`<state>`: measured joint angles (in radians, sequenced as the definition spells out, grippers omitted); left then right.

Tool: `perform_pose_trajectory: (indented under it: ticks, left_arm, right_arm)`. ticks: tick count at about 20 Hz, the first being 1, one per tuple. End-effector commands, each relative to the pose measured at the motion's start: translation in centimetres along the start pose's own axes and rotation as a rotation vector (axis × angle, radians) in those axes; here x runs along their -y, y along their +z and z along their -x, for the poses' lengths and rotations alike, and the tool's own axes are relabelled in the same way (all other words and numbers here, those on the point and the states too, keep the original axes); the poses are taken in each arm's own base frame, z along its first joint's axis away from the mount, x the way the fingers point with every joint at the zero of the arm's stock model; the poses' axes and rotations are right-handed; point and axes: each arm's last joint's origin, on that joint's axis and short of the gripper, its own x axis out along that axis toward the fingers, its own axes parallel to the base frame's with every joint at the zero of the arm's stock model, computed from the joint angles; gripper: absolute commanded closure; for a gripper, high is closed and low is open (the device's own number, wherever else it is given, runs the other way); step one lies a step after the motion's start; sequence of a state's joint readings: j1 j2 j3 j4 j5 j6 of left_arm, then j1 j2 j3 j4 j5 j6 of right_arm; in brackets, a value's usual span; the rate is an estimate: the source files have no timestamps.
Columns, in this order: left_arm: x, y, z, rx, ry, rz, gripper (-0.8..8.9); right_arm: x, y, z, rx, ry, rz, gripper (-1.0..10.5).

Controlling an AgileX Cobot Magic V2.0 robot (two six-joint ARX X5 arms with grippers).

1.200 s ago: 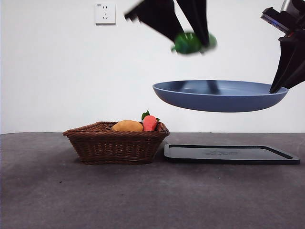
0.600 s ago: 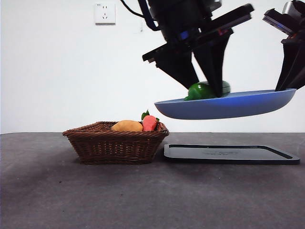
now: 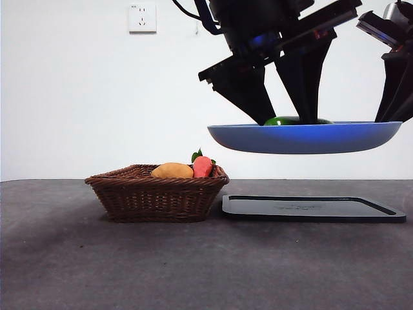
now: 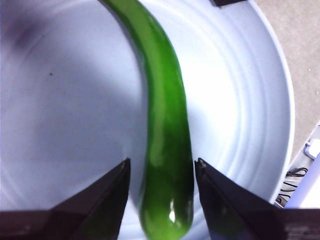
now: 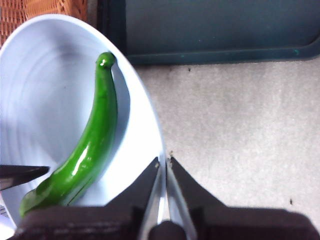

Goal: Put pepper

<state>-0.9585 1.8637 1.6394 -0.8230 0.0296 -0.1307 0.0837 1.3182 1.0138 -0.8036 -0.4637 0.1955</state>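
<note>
The pepper (image 3: 284, 121) is a glossy green, long vegetable lying in the blue plate (image 3: 303, 137), which is held level in the air. My left gripper (image 3: 290, 119) hangs over the plate with its jaws open either side of the pepper (image 4: 165, 125), a small gap on one side. My right gripper (image 5: 164, 161) is shut on the plate's rim (image 5: 159, 150) at the right of the front view (image 3: 381, 116). The pepper (image 5: 90, 145) rests on the plate floor (image 5: 40, 100).
A wicker basket (image 3: 158, 194) on the table at the left holds a yellow-orange fruit (image 3: 172, 170) and a red-orange vegetable with leaves (image 3: 202, 166). A flat black tray (image 3: 313, 208) lies under the plate. A wall socket (image 3: 142, 17) is behind.
The left gripper came down with the pepper into the plate and its jaws spread apart. The plate tilted, then levelled. The basket and tray have not moved.
</note>
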Motion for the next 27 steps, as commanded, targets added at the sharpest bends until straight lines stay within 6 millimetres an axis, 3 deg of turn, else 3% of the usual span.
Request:
perform_pose_trajectory:
  ticks: [1,5,10,13,17,22,27]
  left_arm:
    - [0.5,0.4,1.7,0.050,-0.011,-0.022,5.77]
    - [0.6,0.3,6.2,0.151,-0.023,-0.024,5.77]
    - [0.6,-1.2,14.0,0.309,-0.038,-0.034,5.78]
    - [0.3,-2.9,18.6,0.408,-0.018,-0.038,5.78]
    - [-0.1,-5.5,23.1,0.492,0.018,-0.028,5.78]
    - [-0.3,-7.7,26.3,0.555,0.008,-0.026,5.78]
    - [-0.4,-8.4,26.8,0.550,0.006,-0.019,5.78]
  right_arm:
    - [-0.3,0.5,0.3,0.021,0.008,-0.002,9.4]
    - [-0.3,0.6,0.3,0.029,-0.001,-0.010,9.4]
    - [0.6,1.5,0.5,0.107,-0.044,-0.054,9.4]
    - [2.0,3.0,0.3,0.140,-0.061,-0.101,9.4]
    - [3.5,6.1,-0.7,0.162,-0.080,-0.125,9.4]
    - [5.5,9.8,-4.7,0.147,-0.102,-0.143,9.4]
    - [7.6,11.0,-8.7,0.125,-0.099,-0.155,9.4]
